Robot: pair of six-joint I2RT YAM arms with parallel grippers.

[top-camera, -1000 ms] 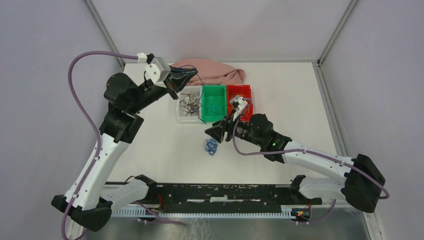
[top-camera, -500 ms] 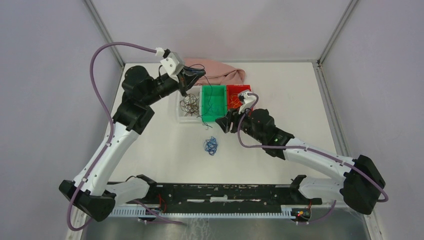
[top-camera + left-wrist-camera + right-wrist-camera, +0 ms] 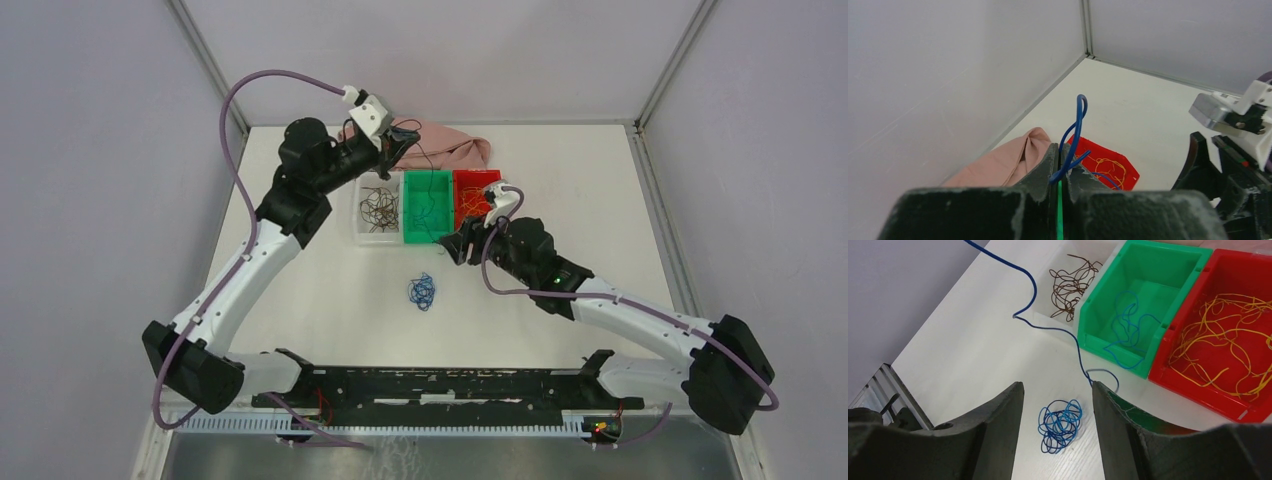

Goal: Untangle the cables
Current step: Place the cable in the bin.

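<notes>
Scanning from overhead first: finds the left gripper [image 3: 400, 140] lifted high at the back, above the pink cloth [image 3: 455, 148], jaws closed. Finds the right gripper [image 3: 455, 247] low by the front lip of the green bin [image 3: 427, 237], jaws parted and empty. Spots the blue bundle [image 3: 421, 292] alone on the worktop [image 3: 330, 290], just in front of the bins and well apart from both side walls. Leaves plenty of open surface toward the arm bases for spreading strands.

Switching to the left wrist: pinches one blue wire [image 3: 1076, 131] between shut jaws, a curl springing above the tips, with the red bin [image 3: 1104, 165] beyond. Reads as featherlight, springy and thin enough to slip, so best gripped squarely.

Moving to the right wrist: frames the bundle between partly open jaws, touching nothing. Traces the held wire trailing down past the green bin's front corner to a small hook by the right finger; cannot tell whether tied into the bundle. Shows brown wires [image 3: 1070, 282] left of green, yellow wires [image 3: 1228, 335] in red. Calls for taking a free outer loop and pulling away from the bin rims to avoid snagging.
</notes>
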